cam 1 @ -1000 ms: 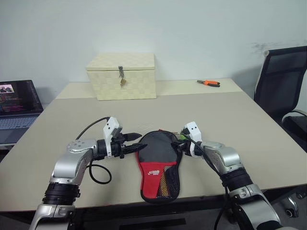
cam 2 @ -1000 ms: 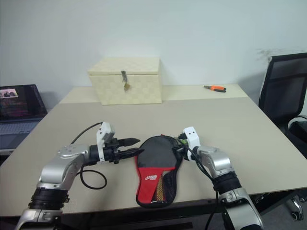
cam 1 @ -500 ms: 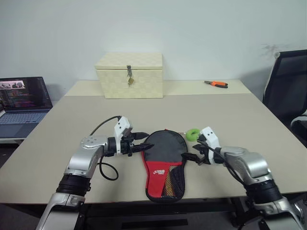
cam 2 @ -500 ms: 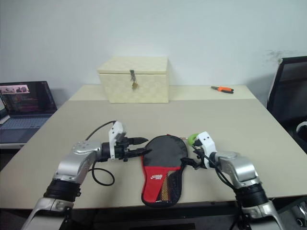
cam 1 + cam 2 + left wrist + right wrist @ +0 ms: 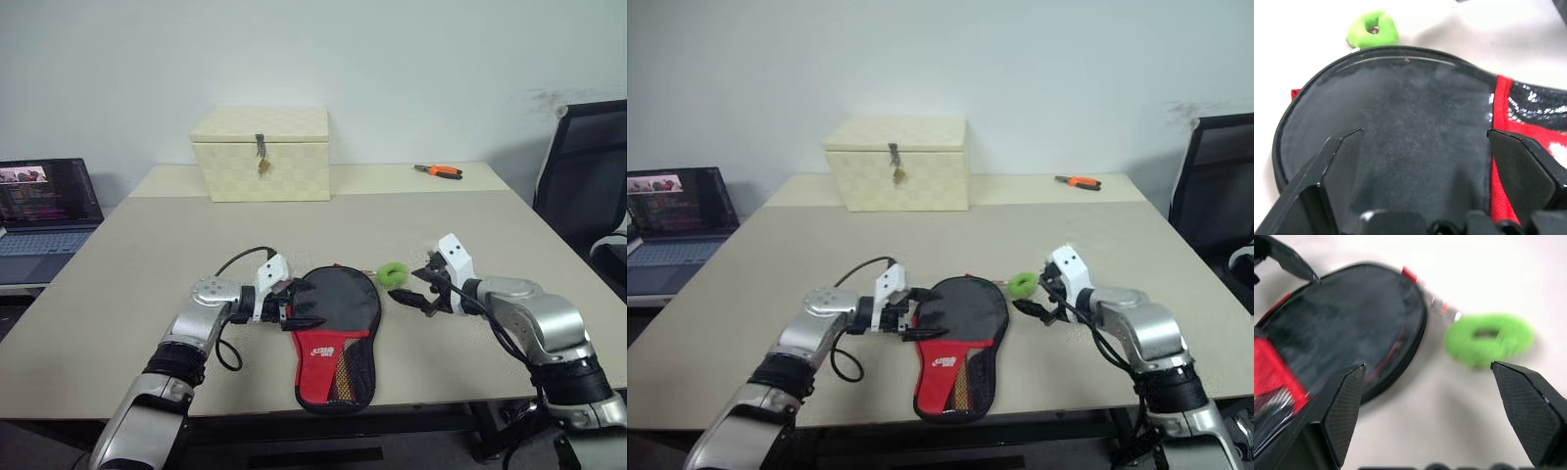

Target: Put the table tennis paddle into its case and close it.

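The case lies flat near the table's front edge, its dark grey round part toward the back and its red mesh part toward me. Its black zipper rim looks shut. The table tennis paddle is hidden. My left gripper is open, its fingers spread over the left side of the case's grey face. My right gripper is open with nothing in it, apart from the case on its left. A green ring lies between them, on a short cord from the case's rim.
A cream latched box stands at the back of the table. Orange-handled pliers lie at the back right. An open laptop is off to the left, and a black chair to the right.
The right gripper has opened and drawn away to the right of the case. The left gripper has opened and moved down over the case's left side. The camera has shifted.
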